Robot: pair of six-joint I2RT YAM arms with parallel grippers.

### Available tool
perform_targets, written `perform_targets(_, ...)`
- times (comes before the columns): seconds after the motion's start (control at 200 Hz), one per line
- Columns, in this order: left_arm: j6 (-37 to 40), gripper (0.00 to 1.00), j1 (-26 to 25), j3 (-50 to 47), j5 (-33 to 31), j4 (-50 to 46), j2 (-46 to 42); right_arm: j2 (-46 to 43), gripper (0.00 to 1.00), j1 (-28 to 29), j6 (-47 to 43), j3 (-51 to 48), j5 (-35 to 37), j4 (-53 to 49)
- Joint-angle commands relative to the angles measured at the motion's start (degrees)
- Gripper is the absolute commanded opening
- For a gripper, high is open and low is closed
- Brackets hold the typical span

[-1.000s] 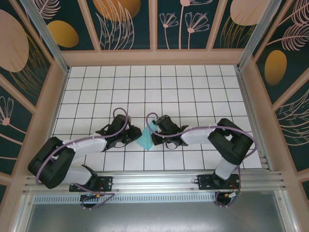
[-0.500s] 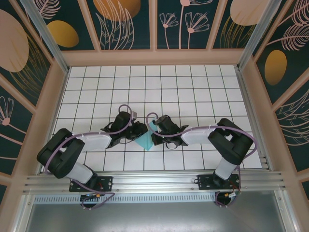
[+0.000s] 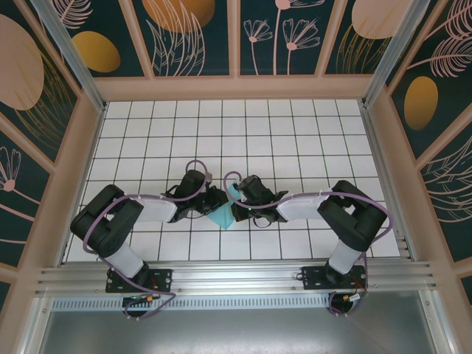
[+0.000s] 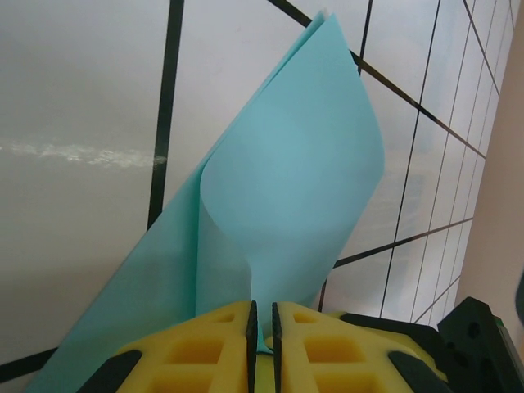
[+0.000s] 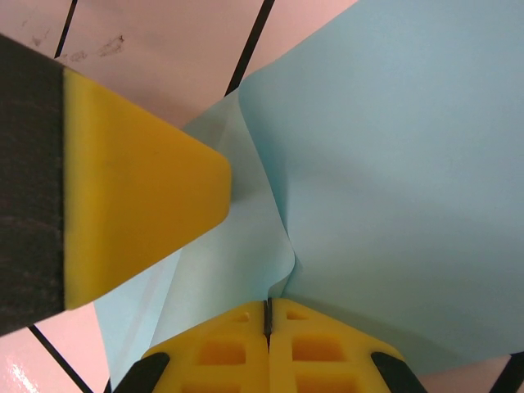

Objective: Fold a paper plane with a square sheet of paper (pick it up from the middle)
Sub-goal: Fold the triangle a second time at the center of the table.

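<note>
The square sheet of paper [image 3: 223, 217] is turquoise and folded over, standing up off the tiled floor between my two grippers near the table's front middle. My left gripper [image 3: 215, 200] is over its left side. In the left wrist view the yellow fingers [image 4: 205, 348] stand almost together, with the sheet [image 4: 286, 188] seen beyond the thin gap at my left gripper [image 4: 262, 309]. My right gripper [image 3: 236, 204] holds the right side. In the right wrist view my right gripper [image 5: 268, 309] is shut tight on a crease of the sheet [image 5: 393, 164], and a left finger [image 5: 139, 188] shows beside it.
The white tiled floor [image 3: 295, 140] stretches behind and to both sides of the grippers. Patterned walls with wooden frames [image 3: 236, 87] close in the back and sides. An aluminium rail [image 3: 236, 274] runs along the near edge by the arm bases.
My left arm has swung right and drawn its elbow in, bringing its gripper onto the sheet's left side, and its jaws have narrowed. The right arm and the sheet have stayed put.
</note>
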Motion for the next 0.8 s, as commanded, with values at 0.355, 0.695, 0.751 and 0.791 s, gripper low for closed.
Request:
perform_targets(0.355, 1.4, 0.15, -0.07, -0.51, -2.93, 1.81, 3.12, 1.36, 0.02, -0.32, 1.52, 0.53, 0.28, -1.21)
perform_targets(0.695, 1.98, 0.14, -0.19, -0.4, -3.01, 1.12, 3.87, -8.63, 0.29, -0.95, 7.43, 0.36, 3.05, -4.04)
perform_targets(0.751, 1.81, 0.14, -0.16, -0.57, -2.93, 1.47, 3.72, -10.58, 0.3, -0.97, 8.6, -0.49, 2.16, -3.23)
perform_targets(0.791, 1.72, 0.14, -0.12, -0.75, -2.92, 1.55, 3.55, -11.71, 0.31, -0.95, 9.48, -1.3, 0.67, -1.92)
